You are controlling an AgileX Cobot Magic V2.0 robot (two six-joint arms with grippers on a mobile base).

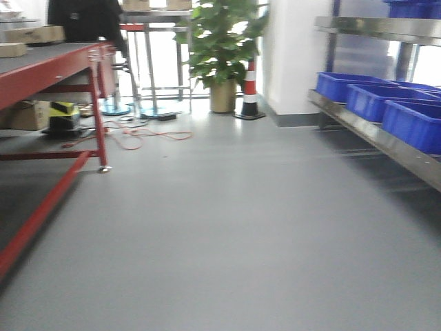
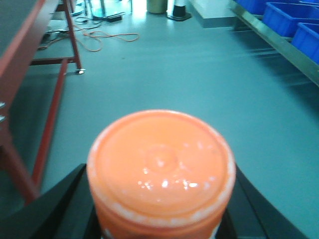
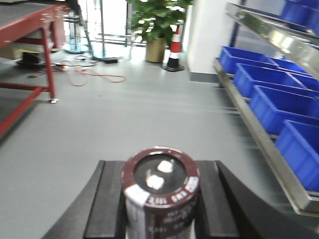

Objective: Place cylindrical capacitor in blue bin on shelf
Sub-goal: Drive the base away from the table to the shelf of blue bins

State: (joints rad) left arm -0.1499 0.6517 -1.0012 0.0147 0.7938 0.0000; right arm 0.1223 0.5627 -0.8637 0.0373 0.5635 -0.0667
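Note:
In the right wrist view my right gripper (image 3: 159, 199) is shut on the cylindrical capacitor (image 3: 160, 186), a dark brown sleeve with a pale stripe and two silvery terminals on its black end. In the left wrist view my left gripper (image 2: 160, 199) is shut on an orange round-lidded container (image 2: 160, 167). The stainless-steel shelf (image 3: 259, 137) runs along the right with several blue bins (image 3: 279, 107) on its lower tier; it also shows in the front view (image 1: 386, 141) with bins (image 1: 375, 100). Neither gripper shows in the front view.
A red-framed workbench (image 1: 52, 65) on castors stands at the left with boxes under it. An orange cable (image 1: 148, 136) lies on the floor. A potted plant (image 1: 222, 52) and a red-white cone (image 1: 249, 93) stand at the far wall. Grey floor lies between bench and shelf.

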